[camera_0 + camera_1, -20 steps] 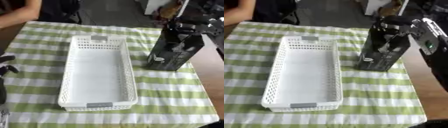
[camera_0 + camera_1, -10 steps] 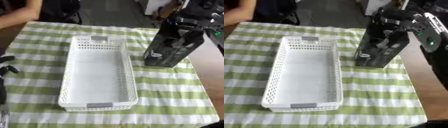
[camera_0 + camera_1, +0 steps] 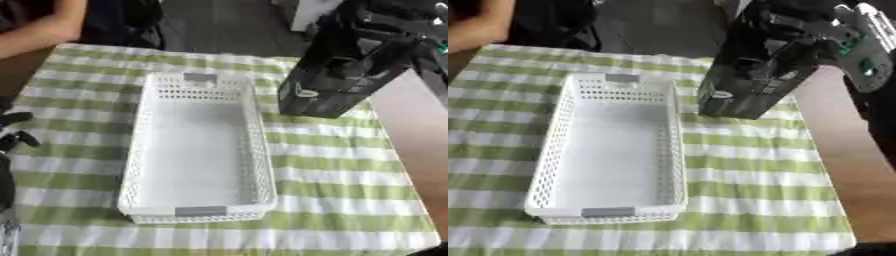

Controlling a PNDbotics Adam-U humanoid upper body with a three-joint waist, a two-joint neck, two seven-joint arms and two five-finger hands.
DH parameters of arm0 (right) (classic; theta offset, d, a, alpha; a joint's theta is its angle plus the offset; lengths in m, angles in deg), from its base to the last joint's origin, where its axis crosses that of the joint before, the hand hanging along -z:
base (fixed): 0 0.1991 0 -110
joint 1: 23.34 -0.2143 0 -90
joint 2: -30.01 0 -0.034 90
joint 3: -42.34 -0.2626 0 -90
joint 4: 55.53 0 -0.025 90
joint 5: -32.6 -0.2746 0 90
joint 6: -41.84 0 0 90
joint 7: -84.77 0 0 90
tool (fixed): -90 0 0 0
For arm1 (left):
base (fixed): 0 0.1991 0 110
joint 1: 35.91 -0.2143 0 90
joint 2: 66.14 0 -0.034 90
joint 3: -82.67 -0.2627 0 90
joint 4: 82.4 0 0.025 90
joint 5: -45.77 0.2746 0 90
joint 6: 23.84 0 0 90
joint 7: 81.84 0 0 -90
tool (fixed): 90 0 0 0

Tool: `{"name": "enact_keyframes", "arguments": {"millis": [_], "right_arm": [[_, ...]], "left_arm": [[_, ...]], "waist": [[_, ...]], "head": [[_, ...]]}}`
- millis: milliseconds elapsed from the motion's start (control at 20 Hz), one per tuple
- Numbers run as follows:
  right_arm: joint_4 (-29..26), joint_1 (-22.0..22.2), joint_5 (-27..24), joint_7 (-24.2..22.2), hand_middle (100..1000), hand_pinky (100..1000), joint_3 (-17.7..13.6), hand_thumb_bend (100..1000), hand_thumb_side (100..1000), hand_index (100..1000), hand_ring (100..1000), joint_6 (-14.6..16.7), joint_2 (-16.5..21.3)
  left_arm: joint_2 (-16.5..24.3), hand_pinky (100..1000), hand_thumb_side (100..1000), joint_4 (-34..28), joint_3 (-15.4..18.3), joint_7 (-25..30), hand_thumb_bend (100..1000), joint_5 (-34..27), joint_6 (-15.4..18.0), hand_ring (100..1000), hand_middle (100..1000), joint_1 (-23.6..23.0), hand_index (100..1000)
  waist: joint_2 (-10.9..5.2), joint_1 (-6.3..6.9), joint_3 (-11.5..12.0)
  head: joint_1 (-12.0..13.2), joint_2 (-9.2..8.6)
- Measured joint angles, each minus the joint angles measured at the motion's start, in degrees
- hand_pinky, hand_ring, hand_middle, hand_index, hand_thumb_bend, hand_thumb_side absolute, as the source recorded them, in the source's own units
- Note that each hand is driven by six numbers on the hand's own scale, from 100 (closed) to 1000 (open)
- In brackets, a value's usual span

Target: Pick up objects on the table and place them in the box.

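Right hand [image 3: 785,37]: fingers curled around black carton [image 3: 750,80], tilted, beside basket.
Left hand [image 3: 13,131]: view's left edge, grip indeterminate.
White basket [image 3: 140,150]: empty.

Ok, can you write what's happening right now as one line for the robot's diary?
right hand: shut on black box, tilted above the cloth | white basket: empty | left hand: idle at left edge

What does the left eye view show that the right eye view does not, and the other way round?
Only the left eye view shows the left hand, idle at the picture's left edge, fingers relaxed. Only the right eye view shows more of the right arm, with green marks, at the upper right. Both show the white basket with nothing in it on the green-striped cloth, and the right hand curled round a dark box, which is tilted.
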Motion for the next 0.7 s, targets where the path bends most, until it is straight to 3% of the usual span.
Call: {"name": "enact_keyframes", "arguments": {"millis": [150, 200, 700], "right_arm": [[-1.9, -0.6, -0.4, 0.0, 387, 202, -0.4, 100, 545, 520, 409, 0.0, 0.0], [-2.4, -0.8, -0.5, 0.0, 386, 200, -0.4, 100, 510, 520, 408, 0.0, 0.0], [-5.8, -2.3, -2.0, -0.1, 358, 100, 0.3, 100, 518, 491, 297, -0.1, -0.9]], "left_arm": [[0.0, 315, 1000, 0.0, 0.0, 0.0, 100, 0.0, 0.0, 576, 711, 0.0, 636], [0.0, 315, 1000, 0.0, 0.0, 0.0, 100, 0.0, 0.0, 577, 711, 0.0, 636], [0.0, 315, 1000, 0.0, 0.0, 0.0, 100, 0.0, 0.0, 577, 711, 0.0, 636]], "waist": [[0.0, 0.0, 0.0], [0.0, 0.0, 0.0], [-0.01, 0.0, 0.0]], "head": [[0.0, -0.01], [0.0, -0.01], [0.0, -0.01]]}}
